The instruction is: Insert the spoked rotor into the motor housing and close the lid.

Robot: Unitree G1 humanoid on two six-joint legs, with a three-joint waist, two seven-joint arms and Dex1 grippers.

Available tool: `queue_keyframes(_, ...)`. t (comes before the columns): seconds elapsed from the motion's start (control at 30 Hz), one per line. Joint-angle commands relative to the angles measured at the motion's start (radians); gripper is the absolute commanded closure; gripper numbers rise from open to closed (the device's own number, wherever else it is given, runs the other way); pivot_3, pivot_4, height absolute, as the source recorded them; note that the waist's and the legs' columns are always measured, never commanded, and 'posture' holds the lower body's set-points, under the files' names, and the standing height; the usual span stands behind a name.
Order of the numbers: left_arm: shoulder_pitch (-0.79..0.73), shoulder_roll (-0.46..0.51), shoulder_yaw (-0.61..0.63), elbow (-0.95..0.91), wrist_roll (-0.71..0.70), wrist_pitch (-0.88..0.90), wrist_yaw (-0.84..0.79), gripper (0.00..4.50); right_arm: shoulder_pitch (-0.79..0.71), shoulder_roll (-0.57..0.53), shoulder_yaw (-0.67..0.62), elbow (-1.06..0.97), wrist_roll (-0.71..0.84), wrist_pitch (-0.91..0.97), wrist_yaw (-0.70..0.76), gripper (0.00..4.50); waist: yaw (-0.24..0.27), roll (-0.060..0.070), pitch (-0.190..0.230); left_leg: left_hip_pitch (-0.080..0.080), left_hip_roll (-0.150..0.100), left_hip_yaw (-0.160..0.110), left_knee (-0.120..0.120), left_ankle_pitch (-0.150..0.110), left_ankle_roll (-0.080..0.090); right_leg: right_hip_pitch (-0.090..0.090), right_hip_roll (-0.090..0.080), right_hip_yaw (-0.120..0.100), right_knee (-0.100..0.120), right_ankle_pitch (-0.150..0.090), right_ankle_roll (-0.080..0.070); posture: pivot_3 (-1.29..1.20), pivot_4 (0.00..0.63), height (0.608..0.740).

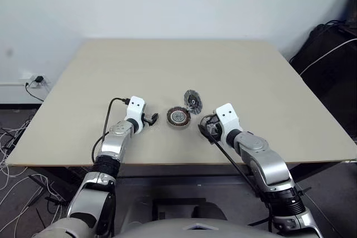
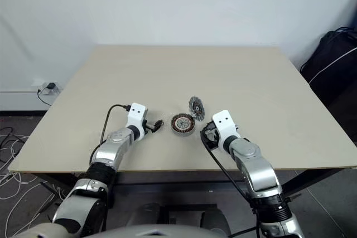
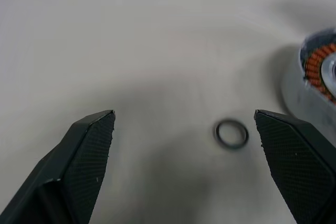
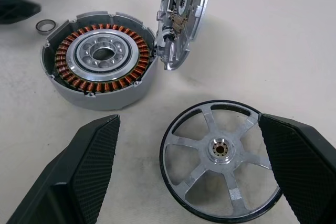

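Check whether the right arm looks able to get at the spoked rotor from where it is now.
Probably yes. The spoked rotor lies flat on the table between the open fingers of the right claw, nothing covering it. The motor housing and the lid leaning on it sit beyond, clear of the approach.

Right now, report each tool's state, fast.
Left tool: open, holding nothing, a small dark ring on the table between its fingers.
Right tool: open, holding nothing, over the shiny silver spoked rotor.
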State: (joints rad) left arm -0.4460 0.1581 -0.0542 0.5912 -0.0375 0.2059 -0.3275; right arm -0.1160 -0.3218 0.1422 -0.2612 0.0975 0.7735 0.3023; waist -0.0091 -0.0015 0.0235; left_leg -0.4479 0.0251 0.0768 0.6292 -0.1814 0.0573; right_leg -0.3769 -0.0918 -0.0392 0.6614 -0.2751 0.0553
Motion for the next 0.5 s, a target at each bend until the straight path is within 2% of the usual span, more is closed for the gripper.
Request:
queue_keyframes(0.03, -0.047, -0.009, -0.010, 0.022, 0.018, -0.040, 0.002, 0.02, -0.018, 0.002, -0.020, -0.035, -0.002, -0.013, -0.006, 0.02, -0.001, 0.000, 0.000, 0.000, 0.000, 0.000, 0.000, 0.000, 0.000, 0.000, 0.000, 0.000, 0.000, 0.000, 0.000, 0.00, 0.000, 0.740)
queue_keyframes(0.5, -0.082, -0.023, -0.045, 0.115, 0.075, -0.042, 0.010, 0.02, -0.007, 0.005, -0.029, -0.046, -0.001, -0.009, -0.018, 0.02, -0.001, 0.000, 0.000, 0.000, 0.000, 0.000, 0.000, 0.000, 0.000, 0.000, 0.000, 0.000, 0.000, 0.001, 0.001, 0.00, 0.000, 0.740)
